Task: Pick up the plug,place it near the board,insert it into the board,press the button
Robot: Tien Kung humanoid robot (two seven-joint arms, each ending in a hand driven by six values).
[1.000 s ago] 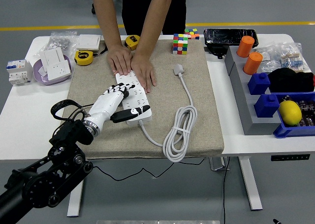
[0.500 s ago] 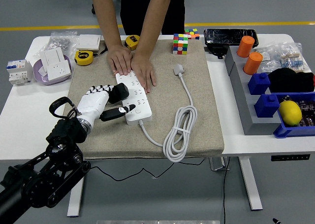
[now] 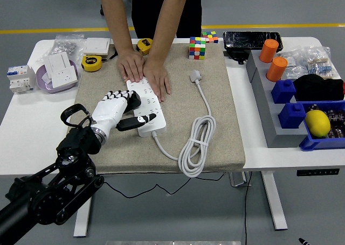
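Observation:
A white power strip (image 3: 148,111) lies on the beige mat (image 3: 215,78), its far end held down by a person's two hands (image 3: 144,70). Its white cable (image 3: 197,142) coils at the mat's front and ends in a grey-white plug (image 3: 195,76) lying free near the mat's far middle. My left hand (image 3: 125,109), white with black fingertips, sits at the strip's left side with its fingers curled; its thumb (image 3: 138,121) stretches over the strip's near end. It holds nothing. The right arm does not show.
A Rubik's cube (image 3: 197,47) stands at the mat's far edge. Yellow tape measures (image 3: 91,62), a purple bowl (image 3: 55,81) with a socket and a breaker (image 3: 19,78) lie at left. Grey and blue bins (image 3: 294,102) with orange cups and a yellow ball fill the right.
My left hand pulled back left off the strip half a second ago, then came forward again to its left side. The person's hands, plug and cable stayed put.

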